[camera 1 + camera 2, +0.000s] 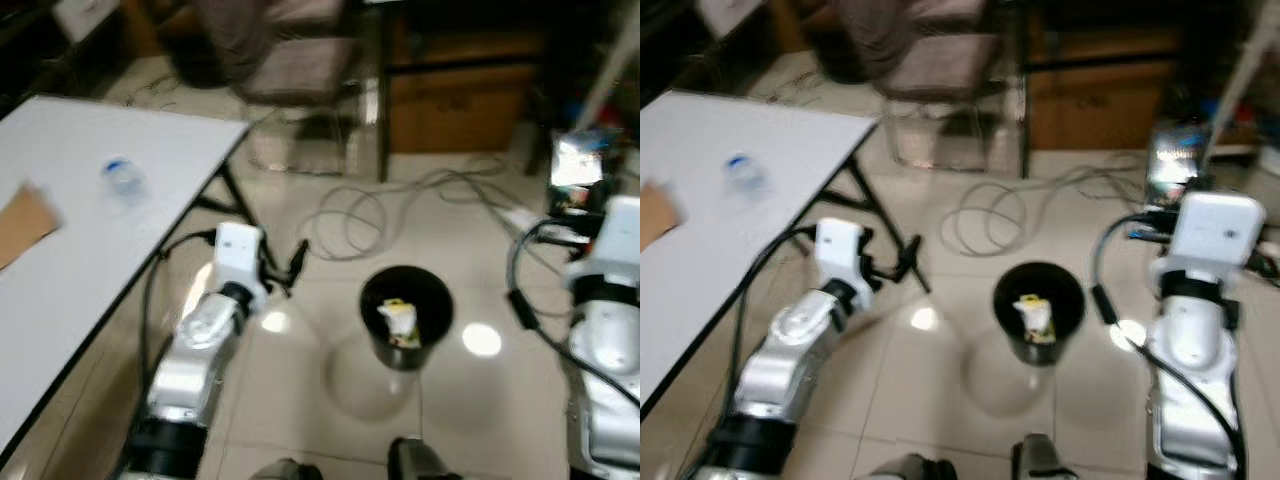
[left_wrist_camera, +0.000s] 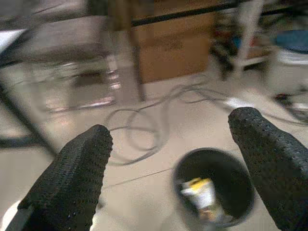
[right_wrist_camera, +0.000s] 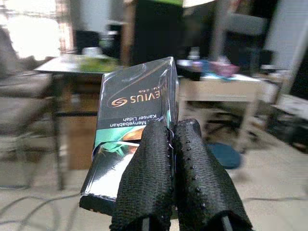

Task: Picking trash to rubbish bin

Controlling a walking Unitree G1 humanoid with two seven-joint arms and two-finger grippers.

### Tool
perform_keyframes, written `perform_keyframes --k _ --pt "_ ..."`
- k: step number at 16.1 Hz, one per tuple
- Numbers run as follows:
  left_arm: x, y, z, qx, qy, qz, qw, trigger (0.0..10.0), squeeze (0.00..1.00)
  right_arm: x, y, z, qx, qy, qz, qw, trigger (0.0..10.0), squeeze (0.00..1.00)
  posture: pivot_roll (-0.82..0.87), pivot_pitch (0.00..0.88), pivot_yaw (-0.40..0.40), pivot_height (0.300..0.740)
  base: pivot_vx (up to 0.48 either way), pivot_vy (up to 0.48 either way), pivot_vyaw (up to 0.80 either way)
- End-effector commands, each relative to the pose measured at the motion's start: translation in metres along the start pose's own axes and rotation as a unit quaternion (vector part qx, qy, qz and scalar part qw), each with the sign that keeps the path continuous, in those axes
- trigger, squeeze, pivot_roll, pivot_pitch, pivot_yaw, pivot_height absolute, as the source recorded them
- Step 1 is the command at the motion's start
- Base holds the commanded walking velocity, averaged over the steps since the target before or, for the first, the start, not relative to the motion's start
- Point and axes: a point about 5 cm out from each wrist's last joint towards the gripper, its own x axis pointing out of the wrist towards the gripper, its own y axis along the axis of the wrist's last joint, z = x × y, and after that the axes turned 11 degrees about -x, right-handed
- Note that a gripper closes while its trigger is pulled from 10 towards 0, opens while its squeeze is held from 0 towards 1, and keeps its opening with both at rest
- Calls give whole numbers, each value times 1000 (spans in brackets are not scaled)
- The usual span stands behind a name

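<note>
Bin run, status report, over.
Right gripper shut on pack, off to the right of bin. Left gripper open, empty. Cables on floor behind bin.

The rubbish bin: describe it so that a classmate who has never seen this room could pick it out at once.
Start from the white table on the robot's left, then look across the pale tiled floor between the two arms. There stands the rubbish bin, small, round and black. Unlike the grey cables beyond it, it holds a crumpled yellow-and-white wrapper.
</note>
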Motion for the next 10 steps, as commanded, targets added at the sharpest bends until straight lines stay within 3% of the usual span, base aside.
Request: perform_keyframes --k 1,5,7,10 --pt "-4 3 -7 9 6 0 1000 10000 0 -3 0 -5 12 8 -7 1000 10000 0 -141 187 166 740 0 0 -788" --pt "-6 2 -6 17 1 -7 1000 10000 0 -4 -1 -8 15 10 -10 1000 10000 0 -141 192 164 740 0 0 -788" --pt "-6 1 -6 25 1 -8 1000 10000 0 -4 -1 -8 17 12 -9 1000 10000 0 -138 193 163 740 368 0 -638" --pt "-8 0 -4 37 -3 -11 999 10000 0 -5 0 -12 21 19 -7 1000 10000 0 -134 195 165 740 459 0 0"
